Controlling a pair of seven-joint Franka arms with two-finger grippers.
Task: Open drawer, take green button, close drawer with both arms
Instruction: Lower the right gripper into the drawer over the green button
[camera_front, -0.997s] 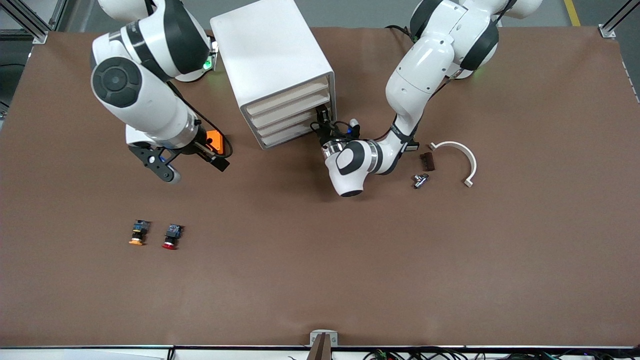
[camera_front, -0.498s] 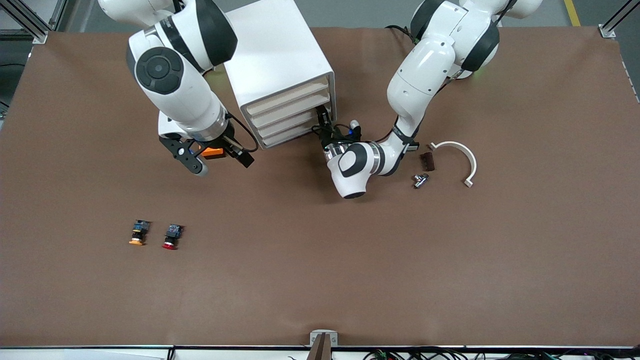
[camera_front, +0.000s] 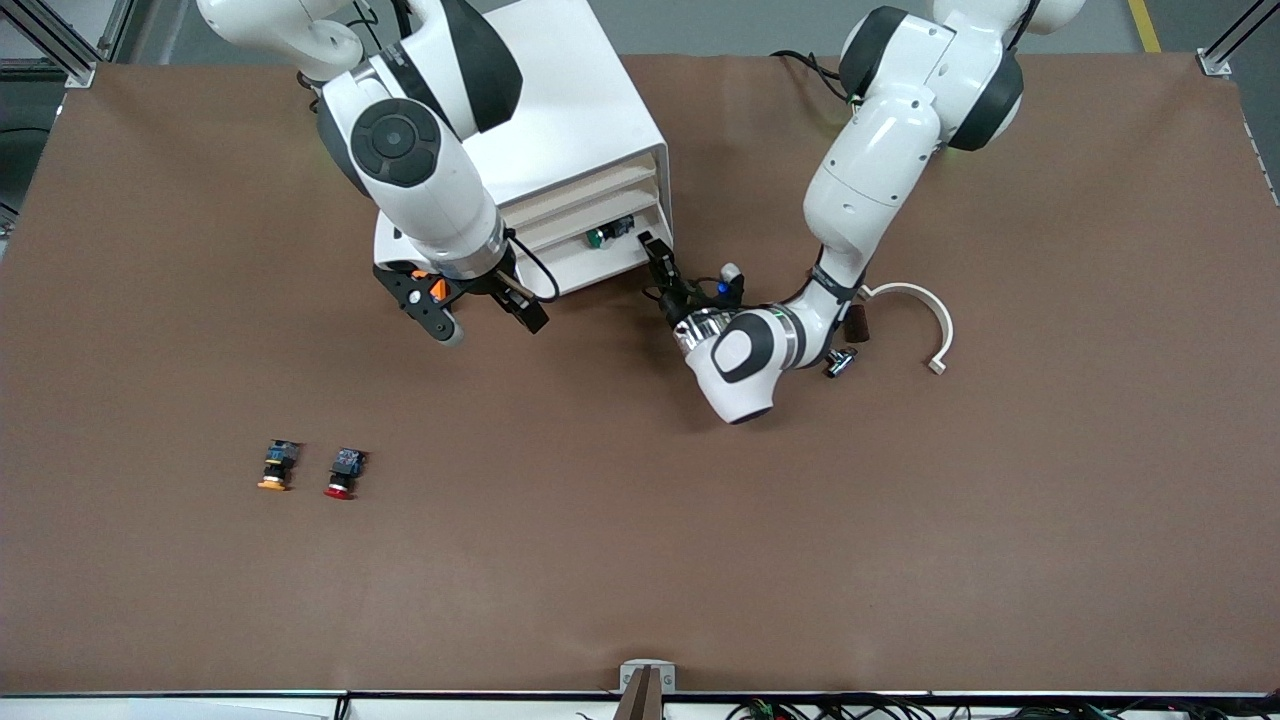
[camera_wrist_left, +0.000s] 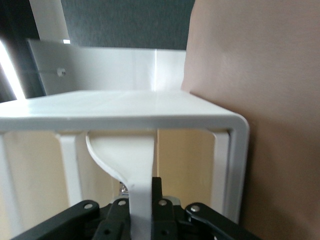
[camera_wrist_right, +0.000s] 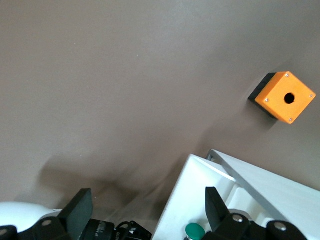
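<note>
While the left gripper (camera_front: 655, 250), jaws clamped on the handle of the shallow white drawer (camera_front: 600, 262) pulled from the white cabinet (camera_front: 540, 120) near the bench's robot-side edge, exposes the green-capped button (camera_front: 598, 237), the wide-jawed right gripper (camera_front: 480, 310) could knock the tray while reaching in.

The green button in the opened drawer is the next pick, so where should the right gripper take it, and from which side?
Probably from above: the green button lies on its side in the open-topped drawer, cap toward the right arm's end. Close the open right gripper across its dark body, not the round cap.
</note>
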